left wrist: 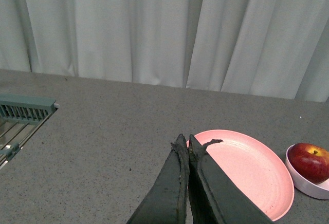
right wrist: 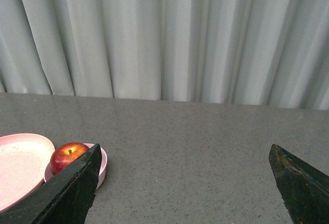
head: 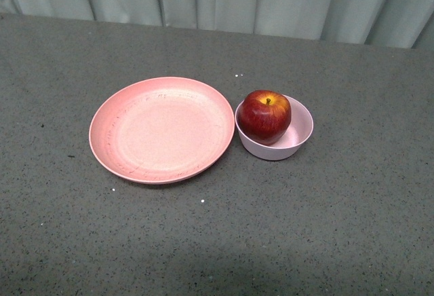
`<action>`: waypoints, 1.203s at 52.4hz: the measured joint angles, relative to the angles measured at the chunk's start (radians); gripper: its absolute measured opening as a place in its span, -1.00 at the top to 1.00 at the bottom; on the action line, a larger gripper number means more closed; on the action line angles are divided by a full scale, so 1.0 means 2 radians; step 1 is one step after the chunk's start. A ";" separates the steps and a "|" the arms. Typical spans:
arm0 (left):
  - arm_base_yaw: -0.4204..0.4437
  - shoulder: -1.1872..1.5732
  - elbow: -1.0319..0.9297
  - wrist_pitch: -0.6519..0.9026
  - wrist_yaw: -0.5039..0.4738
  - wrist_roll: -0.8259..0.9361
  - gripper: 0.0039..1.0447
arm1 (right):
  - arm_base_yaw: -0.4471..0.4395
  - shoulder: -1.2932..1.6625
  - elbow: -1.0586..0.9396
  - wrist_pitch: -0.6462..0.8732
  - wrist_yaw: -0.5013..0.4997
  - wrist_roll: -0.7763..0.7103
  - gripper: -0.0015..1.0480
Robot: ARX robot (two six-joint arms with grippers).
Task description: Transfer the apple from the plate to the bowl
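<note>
The apple (head: 264,115) sits in the bowl (head: 298,140), leaning toward the side nearest the plate (head: 161,129), its stem and yellow patch turned upward; about half of it stands above the bowl's rim. The bowl stands just right of the plate in the front view, their rims touching or nearly so; I cannot tell which. The plate lies flat on the grey table (head: 339,228) with nothing on it; a pale curtain (head: 271,1) hangs behind the table's far edge. Neither arm shows in the front view.

In the left wrist view the left gripper (left wrist: 184,144) has its two dark fingers pressed together, nothing between them; it hangs above the table, short of the plate. At that view's edge a green rack (left wrist: 23,112) shows. In the right wrist view the right gripper (right wrist: 185,154) is spread wide and holds nothing; apple and bowl lie beyond one finger (right wrist: 72,188).
</note>
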 joint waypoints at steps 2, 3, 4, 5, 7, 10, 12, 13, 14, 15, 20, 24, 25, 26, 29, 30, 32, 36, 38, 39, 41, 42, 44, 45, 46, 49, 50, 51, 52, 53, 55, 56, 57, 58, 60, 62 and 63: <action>0.000 -0.006 0.000 -0.006 0.000 0.000 0.93 | 0.000 0.000 0.000 0.000 0.000 0.000 -0.82; 0.000 -0.007 0.000 -0.007 0.000 0.000 0.93 | 0.000 0.000 0.000 0.000 0.000 0.000 -0.82; 0.000 -0.010 0.000 -0.010 0.000 0.000 0.93 | 0.000 0.000 0.000 0.000 0.000 0.000 -0.82; 0.000 -0.012 0.000 -0.012 0.000 0.000 0.93 | 0.000 0.000 0.000 0.000 0.000 0.000 -0.82; 0.000 -0.015 0.000 -0.015 0.000 0.000 0.93 | 0.000 0.000 0.000 0.000 0.000 0.000 -0.82; 0.000 -0.057 0.000 -0.071 0.000 0.000 0.93 | 0.000 0.000 0.000 0.000 0.000 0.000 -0.82; 0.000 -0.086 0.000 -0.100 0.001 0.000 0.93 | 0.000 0.000 0.000 0.000 0.000 0.000 -0.82; 0.000 -0.093 0.000 -0.102 0.001 0.000 0.93 | 0.000 0.000 0.000 0.000 0.000 0.000 -0.82; 0.000 -0.098 0.000 -0.103 0.001 0.000 0.93 | 0.000 0.000 0.000 0.000 0.000 0.000 -0.82; 0.000 -0.100 0.000 -0.103 0.001 0.000 0.93 | 0.000 0.000 0.000 0.000 0.000 0.000 -0.82; 0.000 -0.101 0.000 -0.105 0.001 0.000 0.66 | 0.000 0.000 0.000 0.000 0.000 0.000 -0.82; 0.000 -0.101 0.000 -0.105 0.001 0.000 0.42 | 0.000 0.000 0.000 0.000 0.000 0.000 -0.82; 0.000 -0.101 0.000 -0.105 0.001 0.000 0.35 | 0.000 0.000 0.000 0.000 0.000 0.000 -0.82; 0.000 -0.102 0.000 -0.105 0.001 0.000 0.28 | 0.000 0.000 0.000 0.000 0.000 0.000 -0.82; 0.000 -0.102 0.000 -0.105 0.001 0.000 0.04 | 0.000 0.000 0.000 0.000 0.000 0.000 -0.82; 0.000 -0.102 0.000 -0.105 0.001 0.000 -0.06 | 0.000 0.000 0.000 0.000 0.000 0.000 -0.82; 0.000 -0.102 0.000 -0.105 0.001 0.000 -0.23 | 0.000 0.000 0.000 0.000 0.000 0.000 -0.82; 0.000 -0.102 0.000 -0.105 0.001 0.000 -0.44 | 0.000 0.000 0.000 0.000 0.000 0.000 -0.82; 0.000 -0.102 0.000 -0.105 0.001 0.000 -0.58 | 0.000 0.000 0.000 0.000 0.000 0.000 -0.82; 0.000 -0.102 0.000 -0.105 0.001 0.000 -0.61 | 0.000 0.000 0.000 0.000 0.000 0.000 -0.82; 0.000 -0.102 0.000 -0.105 0.001 0.000 -0.75 | 0.000 0.000 0.000 0.000 0.000 0.000 -0.82; 0.000 -0.102 0.000 -0.105 0.001 0.000 -0.82 | 0.000 0.000 0.000 0.000 0.000 0.000 -0.82; 0.000 -0.102 0.000 -0.105 0.001 0.001 -0.91 | 0.000 0.000 0.000 0.000 0.000 0.000 -0.82; 0.000 -0.102 0.000 -0.105 0.001 0.001 -0.90 | 0.000 0.000 0.000 0.000 0.000 0.000 -0.82; 0.000 -0.102 0.000 -0.105 0.001 0.001 -0.88 | 0.000 0.000 0.000 0.000 0.000 0.000 -0.82; 0.000 -0.102 0.000 -0.105 0.001 0.000 -0.87 | 0.000 0.000 0.000 0.000 0.000 0.000 -0.82; 0.000 -0.102 0.000 -0.105 0.001 0.000 -0.87 | 0.000 0.000 0.000 0.000 0.000 0.000 -0.82; 0.000 -0.102 0.000 -0.105 0.001 0.001 -0.88 | 0.000 0.000 0.000 0.000 0.000 0.000 -0.82; 0.000 -0.102 0.000 -0.105 0.001 0.001 -0.88 | 0.000 0.000 0.000 0.000 0.000 0.000 -0.82; 0.000 -0.102 0.000 -0.105 0.001 0.001 -0.88 | 0.000 0.000 0.000 0.000 0.000 0.000 -0.82; 0.000 -0.102 0.000 -0.105 0.001 0.001 -0.88 | 0.000 0.000 0.000 0.000 0.000 0.000 -0.82; 0.000 -0.102 0.000 -0.105 0.001 0.001 -0.88 | 0.000 0.000 0.000 0.000 0.000 0.000 -0.82; 0.000 -0.102 0.000 -0.105 0.001 0.001 -0.88 | 0.000 0.000 0.000 0.000 0.000 0.000 -0.82; 0.000 -0.102 0.000 -0.105 0.001 0.001 -0.88 | 0.000 0.000 0.000 0.000 0.000 0.000 -0.82; 0.000 -0.102 0.000 -0.105 0.001 0.000 -0.88 | 0.000 0.000 0.000 0.000 0.000 0.000 -0.82; 0.000 -0.102 0.000 -0.105 0.001 0.000 -0.88 | 0.000 0.000 0.000 0.000 0.000 0.000 -0.82; 0.000 -0.102 0.000 -0.105 0.001 0.001 -0.88 | 0.000 0.000 0.000 0.000 0.000 0.000 -0.82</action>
